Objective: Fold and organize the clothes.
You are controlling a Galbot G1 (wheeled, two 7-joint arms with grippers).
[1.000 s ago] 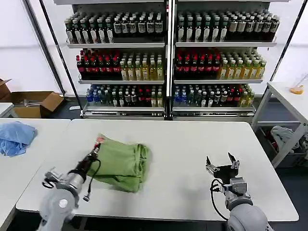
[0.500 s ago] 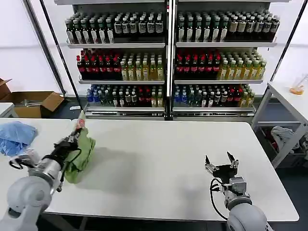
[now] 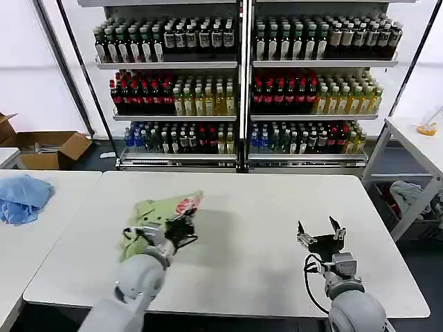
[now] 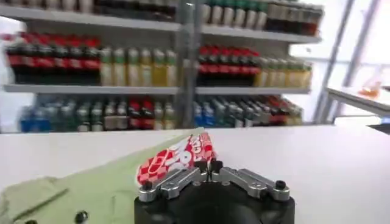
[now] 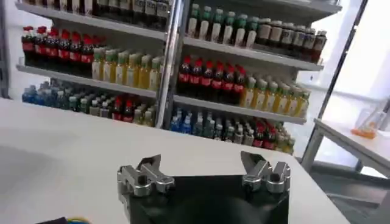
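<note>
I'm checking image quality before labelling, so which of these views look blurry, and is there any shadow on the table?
Head view: shelves crisp, the left gripper and the green polo shirt slightly smeared, a soft shadow on the table beside the shirt. Left wrist view: bottles behind soft, bright window glare. Right wrist view: the open right gripper sharp, faint shadow on the tabletop.

Your robot's arms are rounded grey shells; the left gripper (image 4: pixel 209 167) and right gripper (image 5: pixel 204 173) show silver fingers, dark screws, seemingly black bases, black cables.
</note>
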